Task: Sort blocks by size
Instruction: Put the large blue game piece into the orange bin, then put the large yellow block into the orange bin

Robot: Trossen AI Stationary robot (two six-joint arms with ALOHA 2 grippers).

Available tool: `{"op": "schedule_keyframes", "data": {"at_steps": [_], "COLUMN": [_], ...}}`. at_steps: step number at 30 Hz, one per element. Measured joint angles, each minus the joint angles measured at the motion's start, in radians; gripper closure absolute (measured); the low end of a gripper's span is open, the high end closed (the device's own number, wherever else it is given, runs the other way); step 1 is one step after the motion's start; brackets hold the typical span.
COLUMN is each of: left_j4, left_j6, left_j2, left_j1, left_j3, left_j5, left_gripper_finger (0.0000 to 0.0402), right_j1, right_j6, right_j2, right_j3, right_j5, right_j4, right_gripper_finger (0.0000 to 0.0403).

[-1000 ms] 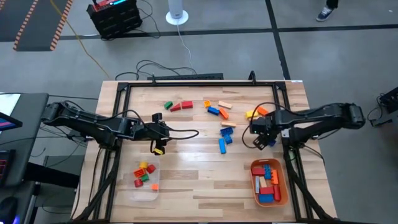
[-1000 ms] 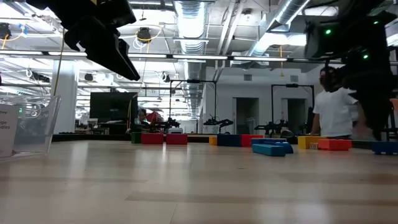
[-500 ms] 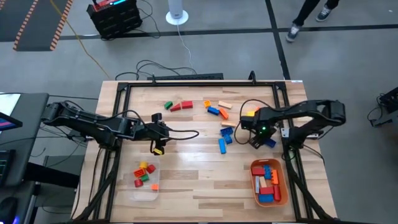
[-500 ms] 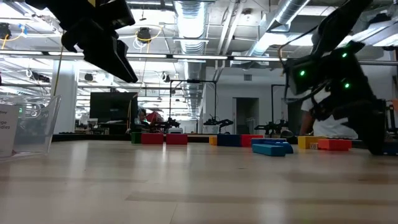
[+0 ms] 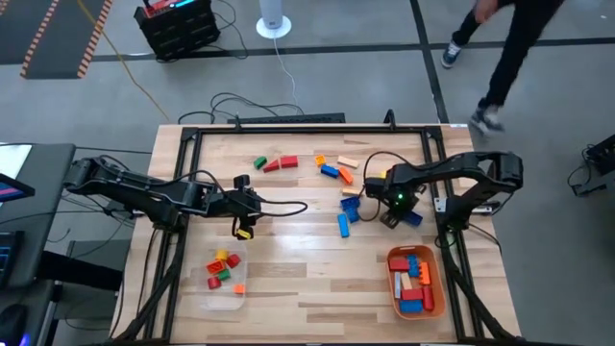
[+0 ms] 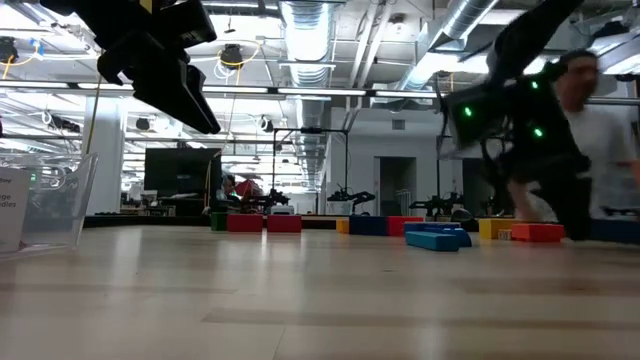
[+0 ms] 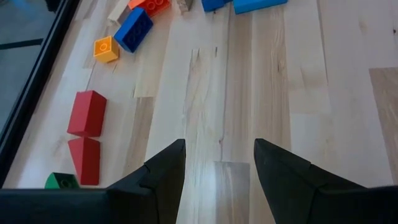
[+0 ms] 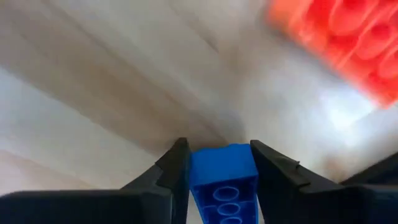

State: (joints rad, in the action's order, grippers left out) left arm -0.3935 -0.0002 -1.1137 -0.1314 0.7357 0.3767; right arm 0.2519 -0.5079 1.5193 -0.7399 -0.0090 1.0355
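The table has bare wood at centre and along its 6 o'clock edge. The right gripper, now further in from 3 o'clock, grasps a blue block among the scattered blocks. The left gripper, unmoved, hangs with fingers spread, holding nothing.

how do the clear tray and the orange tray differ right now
The clear tray, near the left arm, holds short, cube-like blocks; the orange tray, near the right arm, holds long bars. The clear tray's load covers only part of its floor; the orange tray's is packed closer. Both sit at the table's near edge.
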Motion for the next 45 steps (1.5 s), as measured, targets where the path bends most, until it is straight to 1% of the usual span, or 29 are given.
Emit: {"op": "schedule_keyframes", "data": {"at_steps": [6, 10, 12, 15, 20, 22, 24, 27, 30, 33, 36, 40, 42, 45], "left_j4": [-0.002, -0.023, -0.040, -0.069, -0.089, -0.084, -0.073, -0.048, -0.037, -0.037, -0.035, -0.006, 0.025, 0.061], "left_j6": [-0.001, -0.012, -0.021, -0.042, -0.063, -0.064, -0.064, -0.066, -0.062, -0.047, -0.026, -0.002, 0.015, 0.026], "left_j2": [0.000, 0.000, 0.000, 0.000, 0.000, 0.000, 0.000, 0.000, 0.000, 0.000, 0.000, 0.000, 0.000, 0.000], "left_j1": [0.000, 0.000, 0.000, 0.000, 0.000, 0.000, 0.000, 0.000, 0.000, 0.000, 0.000, 0.000, 0.000, 0.000], "left_j3": [0.000, 0.000, 0.000, 0.000, 0.000, 0.000, 0.000, 0.000, 0.000, 0.000, 0.000, 0.000, 0.000, 0.000], "left_j5": [0.000, 0.000, 0.000, 0.000, 0.002, 0.002, 0.002, 0.002, 0.002, 0.002, 0.008, 0.034, 0.038, 0.038], "left_gripper_finger": [0.0217, 0.0217, 0.0217, 0.0217, 0.0217, 0.0217, 0.0217, 0.0217, 0.0217, 0.0217, 0.0217, 0.0217, 0.0217, 0.0217], "right_j1": [-0.061, -0.163, -0.228, -0.363, -0.656, -0.769, -0.866, -0.950, -0.968, -0.950, -0.916, -0.843, -0.779, -0.653], "right_j6": [-0.015, -0.057, -0.118, -0.265, -0.582, -0.703, -0.783, -0.852, -0.879, -0.878, -0.871, -0.793, -0.734, -0.606], "right_j2": [-0.086, -0.176, -0.225, -0.296, -0.370, -0.368, -0.346, -0.296, -0.260, -0.257, -0.279, -0.336, -0.363, -0.383], "right_j3": [-0.103, -0.164, -0.194, -0.220, -0.222, -0.222, -0.222, -0.222, -0.222, -0.222, -0.222, -0.222, -0.222, -0.222], "right_j5": [0.071, 0.071, 0.064, 0.063, 0.058, 0.072, 0.118, 0.203, 0.209, 0.168, 0.145, 0.147, 0.195, 0.345], "right_j4": [0.014, -0.019, -0.023, -0.002, -0.003, -0.011, -0.021, -0.018, -0.018, -0.018, -0.019, 0.001, 0.033, 0.062], "right_gripper_finger": [0.0243, 0.0243, 0.0243, 0.0237, 0.0234, 0.0232, 0.0229, 0.0215, 0.0193, 0.0176, 0.0169, 0.0168, 0.0169, 0.0171]}}
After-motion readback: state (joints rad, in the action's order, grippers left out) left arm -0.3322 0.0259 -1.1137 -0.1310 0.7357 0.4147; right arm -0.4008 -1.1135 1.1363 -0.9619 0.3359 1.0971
